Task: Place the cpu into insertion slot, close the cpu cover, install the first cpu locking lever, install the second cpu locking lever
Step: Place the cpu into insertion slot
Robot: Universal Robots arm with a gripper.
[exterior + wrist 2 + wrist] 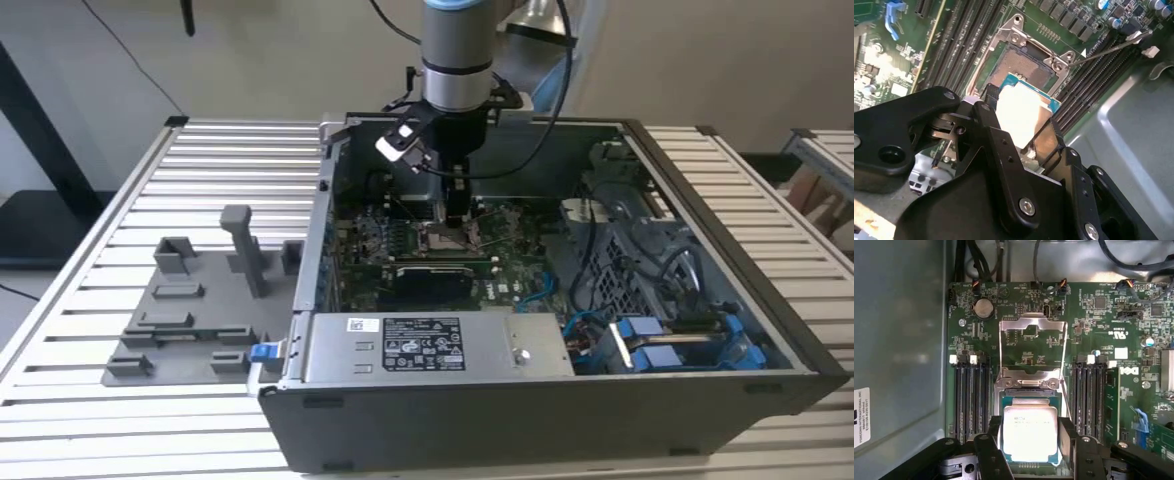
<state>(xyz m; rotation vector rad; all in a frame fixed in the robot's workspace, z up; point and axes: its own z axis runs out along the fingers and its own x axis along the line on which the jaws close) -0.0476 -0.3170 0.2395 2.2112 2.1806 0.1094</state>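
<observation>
First, nearest to both wrist cameras is the black gripper [1030, 426], and its two fingers [993, 437] are closed on the cpu [1030, 442] from two opposite sides. The cpu lies flat between them with its bright metal top facing the cameras.

In the second wrist view the cpu [1021, 115] hangs partly over the slot [1021, 64]. The dark centre of the slot is uncovered on the far side. Whether the near edge of the cpu already touches the slot, the pictures do not tell.

A thin lever [1109, 47] sticks out from one corner of the slot across the long black sockets. Beyond the slot, in the first wrist view, the cover [1009, 324] is swung open and lies back over the green board [1104, 340], so the board shows through its window.

In the exterior view the arm [454, 60] comes down almost straight into the open case [534, 420], with the gripper [454, 215] just above the middle of the board. The case stands on a slatted table [227, 170]. A grey fixture [187, 320] lies on the table at the exterior view's left, beside the case.
</observation>
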